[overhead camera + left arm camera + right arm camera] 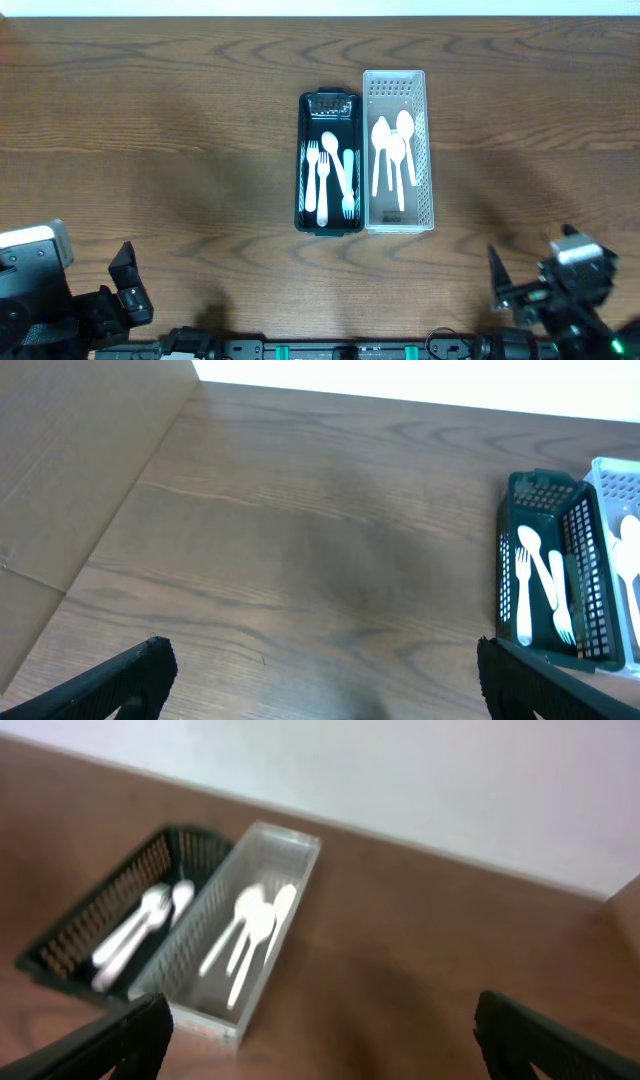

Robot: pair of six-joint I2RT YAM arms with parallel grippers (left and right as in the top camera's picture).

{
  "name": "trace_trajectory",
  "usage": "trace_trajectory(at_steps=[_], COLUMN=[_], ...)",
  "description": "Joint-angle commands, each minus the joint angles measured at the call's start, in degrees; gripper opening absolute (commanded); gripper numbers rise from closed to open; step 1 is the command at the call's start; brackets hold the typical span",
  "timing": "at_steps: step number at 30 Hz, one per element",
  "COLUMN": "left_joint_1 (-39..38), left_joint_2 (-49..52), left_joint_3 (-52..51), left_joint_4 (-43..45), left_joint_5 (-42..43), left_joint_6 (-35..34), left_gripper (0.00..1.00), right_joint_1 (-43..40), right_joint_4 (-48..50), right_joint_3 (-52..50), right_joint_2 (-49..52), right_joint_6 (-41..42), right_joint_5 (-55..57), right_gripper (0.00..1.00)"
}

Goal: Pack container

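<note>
**Inspector:** State of both arms?

**Assistant:** The left end effector [322, 665] is spread wide and holds nothing. The right end effector [318, 1025] is the same, with its fingers far apart and empty. Both are raised well above the near edge of the brown wood-grain worktop [150, 150], one at each corner.

**Inspector:** Location of the goods?

**Assistant:** At mid-worktop, well apart from both arms. The dark green perforated plastic basket [330, 215] stands on the left. The white perforated plastic basket [427, 150] stands to its right, and their long walls touch or nearly touch. The dark one holds white plastic forks [322, 185] and a single white plastic spoon [329, 143]. The white one holds four white plastic utensils [396, 155].

**Inspector:** Orientation?

**Assistant:** Both baskets run lengthwise away from the robot, and the cutlery lies roughly along that line. The single spoon is slightly askew.

**Inspector:** Which arm is better placed?

**Assistant:** The right, in my judgement. The baskets lie ahead of it and to its left, with the white one the closer of the two. The left arm would have to reach further, forward and to its right. A pinch across a handle looks to require the fingers turned square to that far-near axis.
</note>
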Motion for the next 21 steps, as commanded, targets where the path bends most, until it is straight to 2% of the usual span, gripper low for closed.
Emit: trace_trajectory(at_steps=[1,11,21], left_joint_1=[0.17,0.17,0.17], left_joint_2=[-0.02,-0.02,-0.02], left_joint_3=[0.26,0.26,0.26], left_joint_4=[-1.62,-1.62,-1.62], left_joint_5=[-0.85,-0.85,-0.85], left_joint_6=[-0.72,-0.72,-0.72], left_gripper=[0.98,0.98,0.98], right_joint_1=[0.15,0.15,0.15], right_joint_4=[1.38,12.02,18.25], right_joint_3=[-7.26,-28.33,-40.52], right_joint_2=[-1.14,-9.57,-15.43], right_joint_6=[-0.79,-0.81,-0.81], right_joint_5=[-1.09,-1.05,-0.83], right_gripper=[0.99,0.99,0.99])
